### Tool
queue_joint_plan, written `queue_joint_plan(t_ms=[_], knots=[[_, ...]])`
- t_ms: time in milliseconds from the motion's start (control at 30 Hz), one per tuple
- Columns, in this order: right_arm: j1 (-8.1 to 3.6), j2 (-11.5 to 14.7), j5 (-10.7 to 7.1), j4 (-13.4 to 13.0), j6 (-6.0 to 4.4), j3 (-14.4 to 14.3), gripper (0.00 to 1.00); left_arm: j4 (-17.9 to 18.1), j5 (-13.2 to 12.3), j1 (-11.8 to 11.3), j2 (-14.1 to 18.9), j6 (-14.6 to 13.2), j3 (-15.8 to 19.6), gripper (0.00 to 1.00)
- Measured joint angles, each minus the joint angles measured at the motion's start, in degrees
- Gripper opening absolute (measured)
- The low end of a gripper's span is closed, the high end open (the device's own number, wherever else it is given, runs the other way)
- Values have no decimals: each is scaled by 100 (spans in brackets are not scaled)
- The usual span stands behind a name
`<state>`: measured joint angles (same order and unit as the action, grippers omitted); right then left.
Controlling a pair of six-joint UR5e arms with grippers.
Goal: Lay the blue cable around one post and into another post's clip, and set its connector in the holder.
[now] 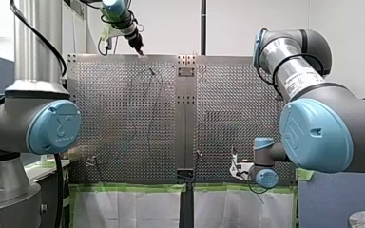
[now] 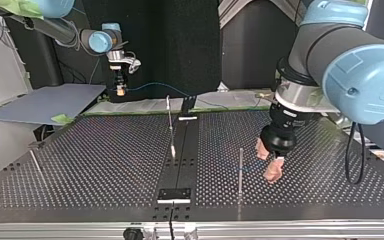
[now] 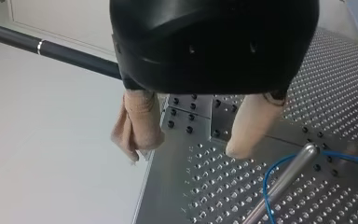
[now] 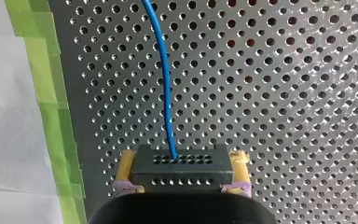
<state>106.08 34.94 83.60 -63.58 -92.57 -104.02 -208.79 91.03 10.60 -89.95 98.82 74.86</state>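
A: Okay, counter (image 2: 105,165) first. Who's where?
B: In the top view the left gripper (image 2: 268,164) hangs low over the near half. The right gripper (image 2: 120,90) sits beyond the far edge.
A: States?
B: Left gripper's beige fingers (image 3: 242,135) are apart, holding nothing. The right one is clamped on the black connector (image 4: 182,170).
A: Key relation?
B: The post (image 3: 284,179) stands just beside one left finger, outside the gap. The blue cable (image 4: 163,70) runs straight ahead from the connector across the counter and curls at that post's foot. Left is nearer the post. Seating the connector probably falls to the right.
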Motion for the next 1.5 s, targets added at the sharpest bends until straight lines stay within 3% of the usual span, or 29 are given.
queue_joint_plan(t_ms=[733, 1200, 1500], knots=[[-30, 0, 0, 17, 1, -1, 0, -14, 264, 32, 1, 6, 0, 100], [-35, 1, 0, 37, 15, -1, 0, -15, 292, 128, 91, -45, 11, 100], [-31, -1, 0, 36, 19, -1, 0, 111, 345, 299, 283, -295, 355, 100]])
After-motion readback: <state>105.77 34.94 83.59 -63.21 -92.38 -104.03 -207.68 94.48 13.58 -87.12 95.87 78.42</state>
